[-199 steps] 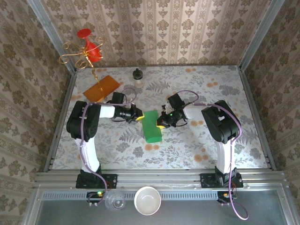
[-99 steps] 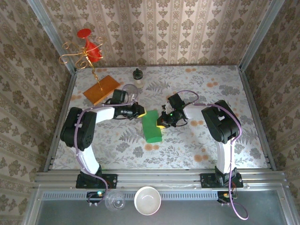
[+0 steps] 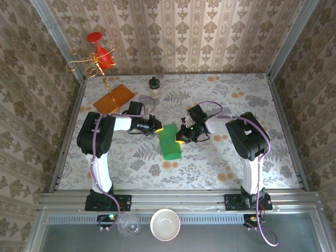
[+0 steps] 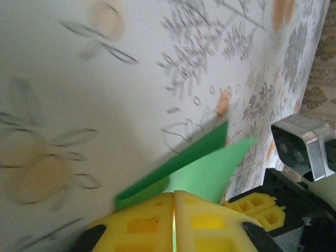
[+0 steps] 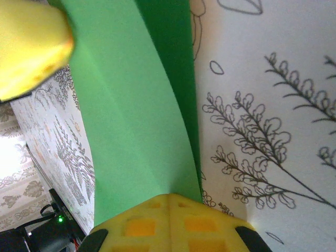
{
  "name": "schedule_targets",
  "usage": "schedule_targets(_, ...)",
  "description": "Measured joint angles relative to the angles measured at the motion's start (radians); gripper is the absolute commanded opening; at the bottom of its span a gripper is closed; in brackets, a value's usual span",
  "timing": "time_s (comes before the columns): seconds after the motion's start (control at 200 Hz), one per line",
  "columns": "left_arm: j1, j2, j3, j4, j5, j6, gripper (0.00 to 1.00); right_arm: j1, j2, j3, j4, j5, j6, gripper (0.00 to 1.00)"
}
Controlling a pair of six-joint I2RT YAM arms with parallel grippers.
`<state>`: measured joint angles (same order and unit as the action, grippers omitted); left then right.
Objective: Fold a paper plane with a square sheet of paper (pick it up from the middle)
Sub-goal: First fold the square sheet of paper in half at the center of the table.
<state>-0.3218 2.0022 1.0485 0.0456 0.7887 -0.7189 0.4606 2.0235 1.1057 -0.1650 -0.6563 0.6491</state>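
Top external view showed the paper (image 3: 169, 144) at the centre of the table (image 3: 236, 157). The left gripper (image 3: 156, 128) moved, nearly shut, at its ten o'clock corner and the right gripper (image 3: 180, 137) pinched its three o'clock edge, probably to hold it still.

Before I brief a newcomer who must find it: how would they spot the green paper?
On the floral table, find where both arms' yellow fingers converge mid-table. The square sheet of paper lies between them: thin, bright green, unlike the orange board far left.
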Motion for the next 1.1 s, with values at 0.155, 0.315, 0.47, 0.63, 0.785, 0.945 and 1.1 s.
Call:
schedule_targets(0.155, 0.080, 0.002, 0.035, -0.062, -0.034, 0.031, 0.12, 0.000, 0.000, 0.000, 0.000, 0.000, 0.000, 0.06)
schedule_targets(0.315, 0.087, -0.018, 0.040, -0.102, -0.068, 0.043, 0.12, 0.000, 0.000, 0.000, 0.000, 0.000, 0.000, 0.06)
schedule_targets(0.47, 0.014, -0.146, -0.016, -0.131, -0.108, 0.034, 0.12, 0.000, 0.000, 0.000, 0.000, 0.000, 0.000, 0.05)
schedule_targets(0.63, -0.145, -0.247, -0.067, -0.118, -0.124, -0.002, 0.12, 0.000, 0.000, 0.000, 0.001, 0.000, 0.000, 0.06)
schedule_targets(0.785, -0.245, -0.250, -0.134, -0.124, -0.119, -0.037, 0.12, 0.000, 0.000, -0.002, 0.002, 0.000, 0.000, 0.06)
schedule_targets(0.945, -0.261, -0.245, -0.153, -0.144, -0.114, -0.049, 0.11, 0.000, 0.000, -0.003, 0.004, 0.000, 0.000, 0.06)
schedule_targets(1.1, -0.266, -0.243, -0.187, -0.136, -0.112, -0.052, 0.11, -0.002, 0.000, -0.005, 0.008, -0.003, 0.001, 0.05)
